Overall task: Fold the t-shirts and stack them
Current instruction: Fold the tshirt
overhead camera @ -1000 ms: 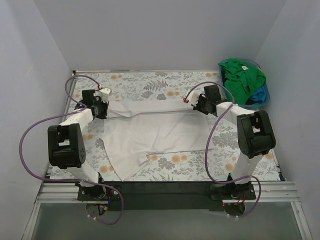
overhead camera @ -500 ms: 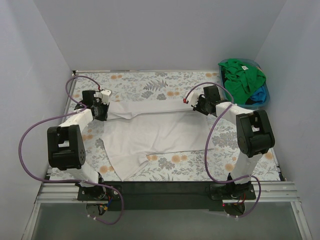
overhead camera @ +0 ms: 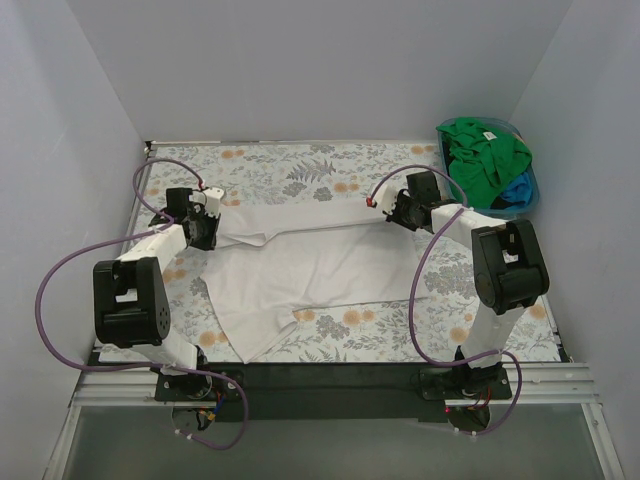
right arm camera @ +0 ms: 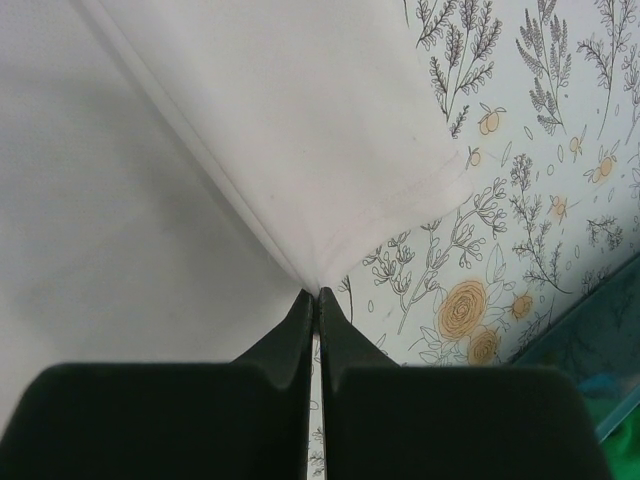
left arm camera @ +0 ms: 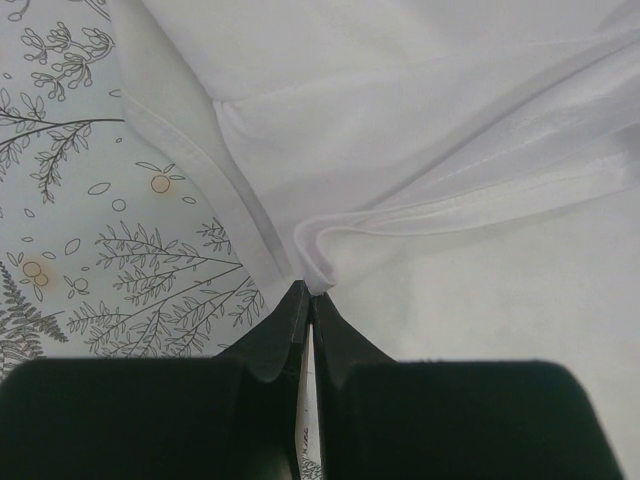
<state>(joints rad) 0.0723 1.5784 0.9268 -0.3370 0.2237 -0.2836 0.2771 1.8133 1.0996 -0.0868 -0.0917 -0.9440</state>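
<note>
Two grippers: both mine, one at each end of the far edge of the white t-shirt (overhead camera: 300, 265), well apart from each other.
Left gripper (left arm camera: 308, 298): clenched. Fingertips meet on a bunched fold of hemmed edge, and creases fan out from the pinch across the fabric. Grasping the white t-shirt.
Right gripper (right arm camera: 317, 296): clenched as well. Tips pinch the shirt where a stitched hem and a taut ridge of cloth run together. Grasping the same shirt.
White t-shirt, position: lying across the middle of the floral tablecloth (overhead camera: 300, 170). The far edge is drawn in a band between my two grips. The near part is looser and rumpled, with a flap trailing toward the near edge, left of centre.
White t-shirt, contact: the body rests on the tablecloth. Whether the pinched ends are lifted off it, I cannot tell.
Green t-shirt (overhead camera: 485, 150): heaped in the bin (overhead camera: 537, 195) at the far right corner, well apart from the white one.
Blue t-shirt (overhead camera: 518, 190): in the same bin, partly under the green.
</note>
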